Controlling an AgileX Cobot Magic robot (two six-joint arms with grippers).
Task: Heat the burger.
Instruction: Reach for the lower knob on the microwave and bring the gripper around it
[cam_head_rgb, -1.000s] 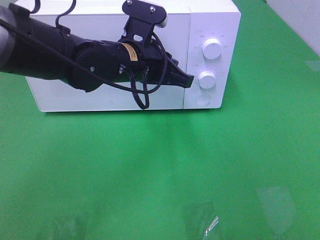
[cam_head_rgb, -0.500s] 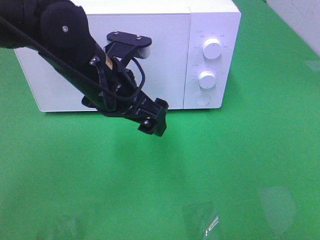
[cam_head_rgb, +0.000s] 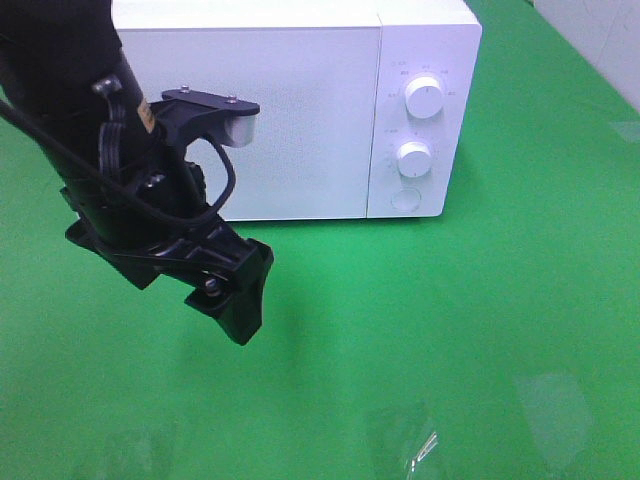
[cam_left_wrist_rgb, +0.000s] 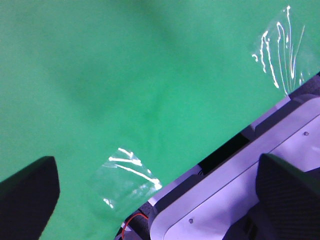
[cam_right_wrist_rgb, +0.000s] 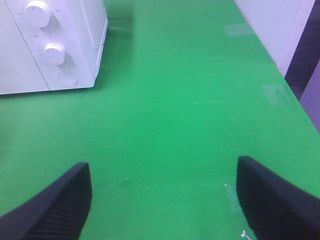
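Since a second ago my left arm (cam_head_rgb: 60, 90) has pulled back from the white microwave (cam_head_rgb: 300, 110), where it reached at the lower knob (cam_head_rgb: 413, 157). It now hangs over the green cloth (cam_head_rgb: 450, 330) in front of the closed door. The left gripper (cam_head_rgb: 248, 298) is released, fingers spread with nothing between them. Its wrist view shows only cloth, a grey-white machine housing (cam_left_wrist_rgb: 260, 170) that the high camera misses, and patches of shiny clear tape (cam_left_wrist_rgb: 125, 175). My right gripper (cam_right_wrist_rgb: 165, 195) lies outside the high view; its own camera shows the jaws wide and empty above the cloth, the microwave's knob side off to one side. The burger shows in no view and the door is opaque, so I cannot tell where it is. A pale wall (cam_right_wrist_rgb: 280, 25) borders the cloth.
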